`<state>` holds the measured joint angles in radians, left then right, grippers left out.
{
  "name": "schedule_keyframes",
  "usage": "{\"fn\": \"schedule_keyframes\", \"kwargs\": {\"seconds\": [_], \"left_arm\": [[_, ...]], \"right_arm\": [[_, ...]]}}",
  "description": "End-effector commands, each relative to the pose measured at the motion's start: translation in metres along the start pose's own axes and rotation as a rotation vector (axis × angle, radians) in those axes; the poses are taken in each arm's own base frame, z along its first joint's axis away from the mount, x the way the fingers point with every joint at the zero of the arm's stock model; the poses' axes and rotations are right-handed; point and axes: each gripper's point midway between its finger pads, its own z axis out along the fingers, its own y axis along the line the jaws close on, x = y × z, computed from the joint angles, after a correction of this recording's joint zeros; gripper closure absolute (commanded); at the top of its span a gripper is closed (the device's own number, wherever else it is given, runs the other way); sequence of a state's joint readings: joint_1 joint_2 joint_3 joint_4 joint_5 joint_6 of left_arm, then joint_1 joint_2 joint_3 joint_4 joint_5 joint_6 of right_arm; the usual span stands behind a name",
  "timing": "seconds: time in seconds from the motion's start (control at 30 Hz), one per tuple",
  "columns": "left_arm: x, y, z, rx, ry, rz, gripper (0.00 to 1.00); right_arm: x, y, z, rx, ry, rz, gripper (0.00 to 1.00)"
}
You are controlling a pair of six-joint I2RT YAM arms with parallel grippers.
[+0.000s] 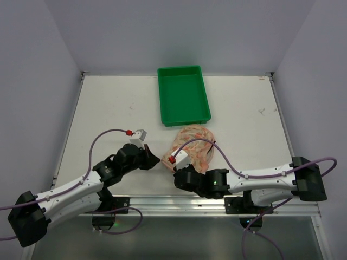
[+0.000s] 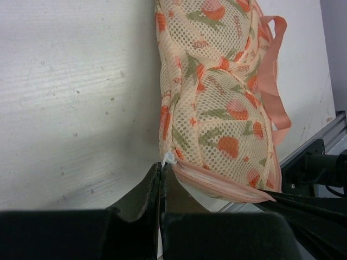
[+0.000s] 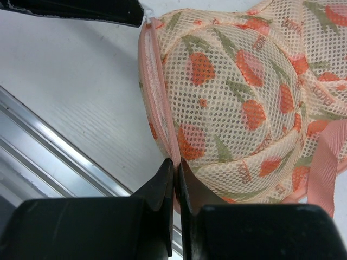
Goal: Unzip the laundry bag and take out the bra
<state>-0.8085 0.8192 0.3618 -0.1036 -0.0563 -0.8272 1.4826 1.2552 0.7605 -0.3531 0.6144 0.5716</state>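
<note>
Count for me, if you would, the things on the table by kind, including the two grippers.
laundry bag: 1
green tray: 1
grippers: 2 (left gripper, right gripper, both shut at the bag's pink zipper edge)
Total: 4

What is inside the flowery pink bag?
Nothing inside shows. The laundry bag is zipped shut along its pink edge, and its flowery mesh cover hides whatever it holds. It looks puffed out, but no bra can be made out.
</note>
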Motion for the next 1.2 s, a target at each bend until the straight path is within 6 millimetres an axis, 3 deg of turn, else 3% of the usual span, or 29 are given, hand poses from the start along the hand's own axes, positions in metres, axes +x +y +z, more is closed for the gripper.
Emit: {"fn": "schedule_keyframes", "kwargs": {"seconds": [0.0,0.17,0.2,0.27,0.43,0.63,0.8,0.9,0.97,1.1,1.13,1.17], "left_arm": [[-0.014,0.029,0.004,-0.125,-0.095,0.023,1.00],[-0.012,0.013,0.001,-0.038,-0.079,0.019,1.00],[-0.011,0.008,0.001,-0.011,-0.070,0.016,1.00],[-0.009,0.004,0.000,0.013,-0.065,0.000,1.00],[-0.002,-0.001,-0.002,0.051,-0.050,-0.024,1.00],[-0.003,-0.011,-0.008,0.103,-0.049,-0.038,1.00],[-0.005,-0.015,-0.009,0.115,-0.050,-0.047,1.00],[-0.003,-0.019,-0.010,0.132,-0.033,-0.051,1.00],[-0.004,-0.021,-0.011,0.139,-0.036,-0.051,1.00],[-0.008,-0.023,-0.011,0.140,-0.047,-0.050,1.00],[-0.009,-0.023,-0.012,0.138,-0.050,-0.047,1.00],[-0.009,-0.023,-0.012,0.135,-0.049,-0.044,1.00]], "right_arm": [[0.016,-0.011,-0.006,0.035,0.064,-0.010,0.93],[-0.003,0.009,0.000,0.002,0.054,-0.043,0.51],[-0.007,0.012,0.001,-0.005,0.046,-0.061,0.37],[-0.018,0.021,0.006,-0.010,0.028,-0.070,0.26],[-0.045,0.031,0.024,0.066,-0.026,-0.105,0.12],[-0.059,0.045,0.050,0.110,-0.096,-0.122,0.11],[-0.055,0.052,0.068,0.133,-0.098,-0.168,0.11],[-0.048,0.052,0.076,0.152,-0.097,-0.166,0.14],[-0.043,0.047,0.079,0.184,-0.093,-0.166,0.21],[-0.035,0.037,0.074,0.196,-0.084,-0.157,0.66],[-0.029,0.031,0.071,0.206,-0.064,-0.170,0.89],[-0.030,0.027,0.066,0.211,-0.065,-0.148,0.97]]}}
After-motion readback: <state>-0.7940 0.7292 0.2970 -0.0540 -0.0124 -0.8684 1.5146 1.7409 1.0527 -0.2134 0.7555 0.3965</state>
